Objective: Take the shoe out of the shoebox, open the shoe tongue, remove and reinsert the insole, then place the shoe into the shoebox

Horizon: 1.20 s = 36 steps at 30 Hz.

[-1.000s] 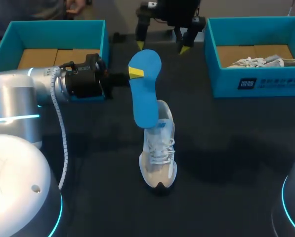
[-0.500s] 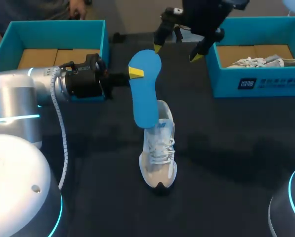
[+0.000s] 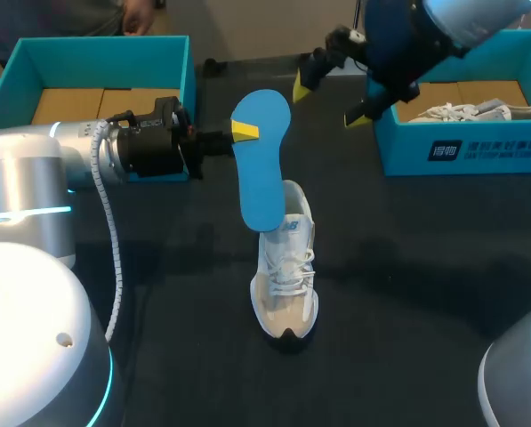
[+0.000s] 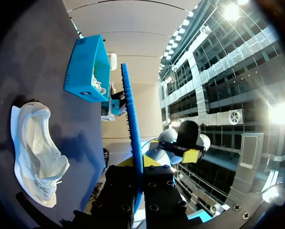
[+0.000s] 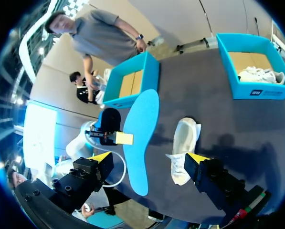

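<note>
A blue insole (image 3: 261,165) is held level, high over the heel of the white shoe (image 3: 285,276), which lies on the dark table. My left gripper (image 3: 241,133) is shut on the insole's far half from the left. The left wrist view shows the insole (image 4: 132,119) edge-on between my left gripper's (image 4: 136,167) fingers, the shoe (image 4: 35,148) below. My right gripper (image 3: 329,102) hangs open and holds nothing, above the table behind the insole. Ahead of my right gripper (image 5: 149,157) are the insole (image 5: 141,133) and shoe (image 5: 184,148).
A teal shoebox (image 3: 96,44) with a cardboard floor stands at the back left, behind my left arm. A second teal shoebox (image 3: 461,153) at the back right holds another white shoe (image 3: 478,111). Dark tabletop surrounds the shoe.
My right gripper has swung to the right and turned, still open. The left gripper, the insole and the shoe have stayed put.
</note>
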Each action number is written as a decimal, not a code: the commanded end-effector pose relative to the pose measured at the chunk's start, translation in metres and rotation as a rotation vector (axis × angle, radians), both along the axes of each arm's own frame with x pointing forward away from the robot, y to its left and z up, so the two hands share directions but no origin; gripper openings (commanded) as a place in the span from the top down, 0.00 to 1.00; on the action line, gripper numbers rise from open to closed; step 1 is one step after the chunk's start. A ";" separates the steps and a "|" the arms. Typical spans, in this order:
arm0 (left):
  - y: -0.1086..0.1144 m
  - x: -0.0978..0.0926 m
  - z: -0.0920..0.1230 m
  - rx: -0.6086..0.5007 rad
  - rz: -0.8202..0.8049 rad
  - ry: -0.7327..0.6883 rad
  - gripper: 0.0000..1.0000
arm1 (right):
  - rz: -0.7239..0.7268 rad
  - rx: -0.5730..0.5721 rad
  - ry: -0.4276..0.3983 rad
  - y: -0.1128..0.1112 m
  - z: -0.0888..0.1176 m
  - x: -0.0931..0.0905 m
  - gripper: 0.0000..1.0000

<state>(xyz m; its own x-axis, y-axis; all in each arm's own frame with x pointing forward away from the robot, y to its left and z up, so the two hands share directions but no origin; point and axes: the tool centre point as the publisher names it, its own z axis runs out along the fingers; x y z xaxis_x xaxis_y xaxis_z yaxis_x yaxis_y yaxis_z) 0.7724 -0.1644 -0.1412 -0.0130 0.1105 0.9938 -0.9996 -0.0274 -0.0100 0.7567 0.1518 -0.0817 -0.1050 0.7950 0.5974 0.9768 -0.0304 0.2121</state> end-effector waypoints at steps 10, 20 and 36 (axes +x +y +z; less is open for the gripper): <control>0.000 -0.001 0.000 0.002 0.000 0.000 1.00 | 0.084 0.496 0.002 -0.010 -0.017 -0.004 0.00; 0.000 -0.001 0.000 0.002 0.000 0.000 1.00 | 0.084 0.641 0.000 -0.013 -0.030 -0.003 0.00; 0.000 -0.001 0.000 0.002 0.000 0.000 1.00 | 0.061 0.652 0.037 -0.018 -0.050 -0.003 0.00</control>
